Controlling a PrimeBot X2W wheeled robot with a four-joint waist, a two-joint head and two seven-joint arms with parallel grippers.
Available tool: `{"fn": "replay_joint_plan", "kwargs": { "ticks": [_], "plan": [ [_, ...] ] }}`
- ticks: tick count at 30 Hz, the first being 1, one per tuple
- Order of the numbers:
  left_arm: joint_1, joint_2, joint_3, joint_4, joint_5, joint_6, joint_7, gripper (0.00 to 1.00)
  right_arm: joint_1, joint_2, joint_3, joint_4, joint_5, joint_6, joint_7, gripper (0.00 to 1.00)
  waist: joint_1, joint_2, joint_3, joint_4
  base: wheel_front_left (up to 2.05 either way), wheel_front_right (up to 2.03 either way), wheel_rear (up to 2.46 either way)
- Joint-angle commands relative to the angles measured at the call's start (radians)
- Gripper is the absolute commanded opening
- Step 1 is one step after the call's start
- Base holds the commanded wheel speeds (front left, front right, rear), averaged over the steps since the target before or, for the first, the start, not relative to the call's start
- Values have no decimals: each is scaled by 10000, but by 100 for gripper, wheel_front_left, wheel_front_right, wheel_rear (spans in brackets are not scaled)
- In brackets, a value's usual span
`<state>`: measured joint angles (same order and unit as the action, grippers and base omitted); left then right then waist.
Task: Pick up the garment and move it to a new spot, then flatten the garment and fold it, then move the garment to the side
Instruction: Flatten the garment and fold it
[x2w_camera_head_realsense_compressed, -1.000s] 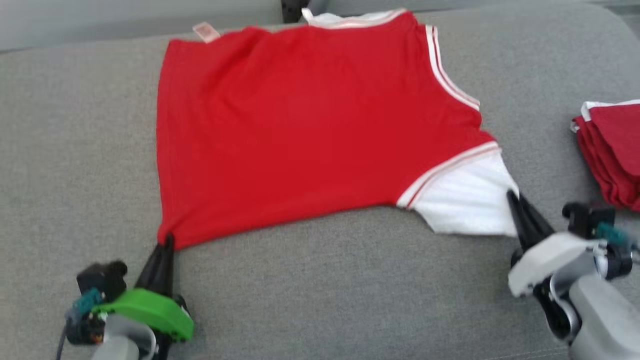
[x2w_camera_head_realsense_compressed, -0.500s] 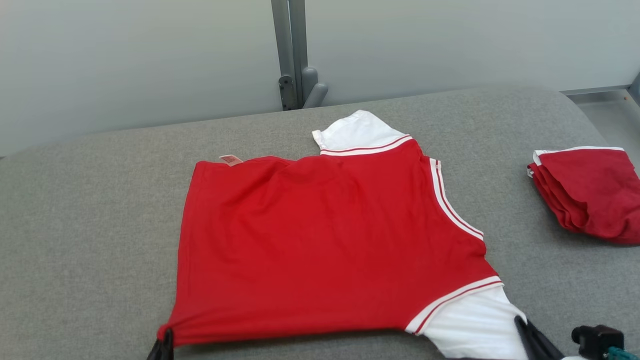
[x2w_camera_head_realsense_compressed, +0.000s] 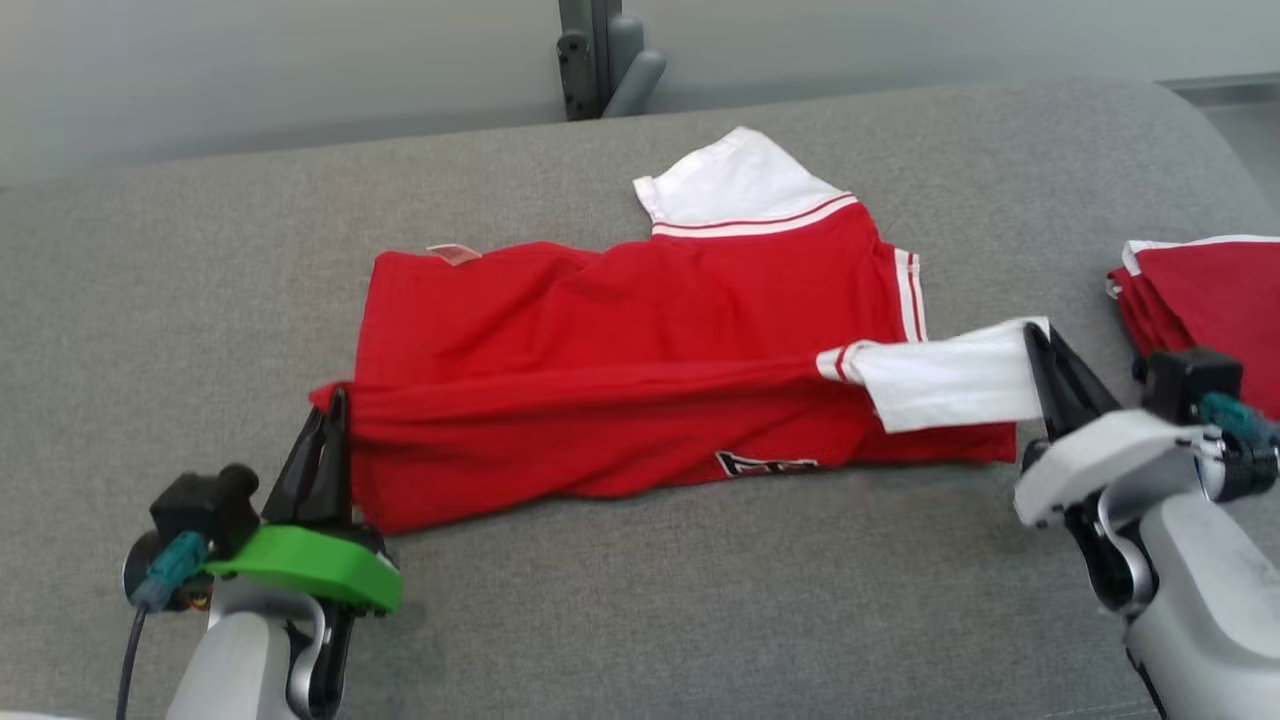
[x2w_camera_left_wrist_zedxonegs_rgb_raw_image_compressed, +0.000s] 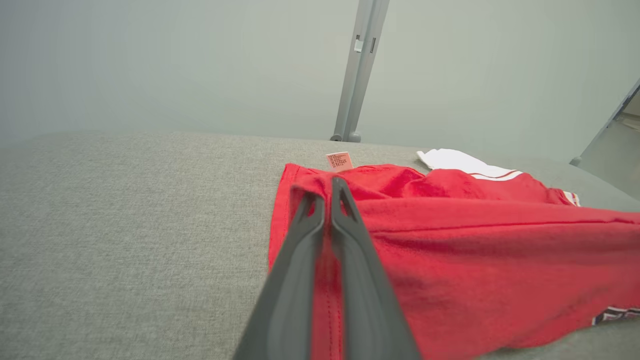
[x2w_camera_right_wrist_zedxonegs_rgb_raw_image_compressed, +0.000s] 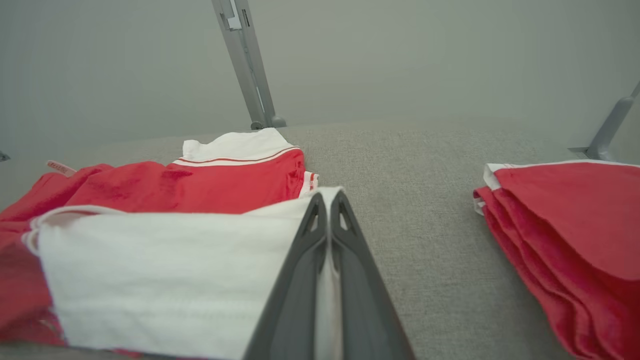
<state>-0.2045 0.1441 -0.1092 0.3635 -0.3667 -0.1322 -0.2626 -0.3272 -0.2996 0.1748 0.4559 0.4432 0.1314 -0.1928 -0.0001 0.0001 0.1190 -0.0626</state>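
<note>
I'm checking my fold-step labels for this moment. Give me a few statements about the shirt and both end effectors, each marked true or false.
1. The left end effector is shut on a red corner of the garment. True.
2. The right end effector pinches a red collar. False: it is shut on the white sleeve.
3. The garment lies fully flat. False: its near edge is held up, over the body.
4. A folded red stack lies apart from it, on the robot's right. True.
5. A small label sticks out at its far left corner. True.
</note>
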Motion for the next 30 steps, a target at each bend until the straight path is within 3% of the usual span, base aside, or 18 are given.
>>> {"fn": "replay_joint_plan", "kwargs": {
  "ticks": [1, 10, 11, 12, 13, 14, 17, 23, 30],
  "plan": [
    [-374, 48, -68, 164, 62, 33, -25, 0, -366, 34, -7, 196, -87, -16, 139, 0, 1, -1, 1043, 409, 0, 0, 0],
    [-2549, 105, -1241, 1825, -89, 33, -12, 0, -2691, 441, -90, 2347, -613, -16, -88, 0, 1, -1, 2309, 571, 0, 0, 0],
    [-2711, 68, -1233, 1899, -109, 32, -12, 0, -2860, 537, -170, 2595, -563, -16, -164, 22, 1, -1, 2399, 567, 0, 0, 0],
    [-2869, 52, -1104, 1939, -79, 32, -12, 0, -3004, 602, -225, 2830, -534, -16, -241, 100, 1, -1, 2469, 567, 0, 0, 0],
    [-2965, 22, -952, 1959, -8, 32, -12, 16, -3138, 620, -275, 3010, -618, -16, -345, 100, 1, -1, 2521, 568, 0, 0, 0],
    [-3015, -111, -742, 1908, 138, 32, -13, 100, -3322, 720, -285, 3283, -716, -16, -515, 100, 1, -1, 2564, 579, 0, 0, 0],
    [-2925, -239, -264, 1616, 437, 32, -13, 100, -3397, 642, -508, 3268, -906, -16, -696, 100, 1, -1, 2520, 571, 0, 0, 0],
    [-1987, -620, 614, 469, 1205, 32, -10, 100, -2052, 860, -2016, 895, -1499, -16, -718, 100, 1, -1, 2161, 556, 0, 0, 0],
    [-395, -845, 862, 132, 1355, 32, -11, 100, 141, 1180, -1927, -34, -1626, -18, -724, 100, 1, -1, 1257, 351, 0, 0, 0]
  ]
}}
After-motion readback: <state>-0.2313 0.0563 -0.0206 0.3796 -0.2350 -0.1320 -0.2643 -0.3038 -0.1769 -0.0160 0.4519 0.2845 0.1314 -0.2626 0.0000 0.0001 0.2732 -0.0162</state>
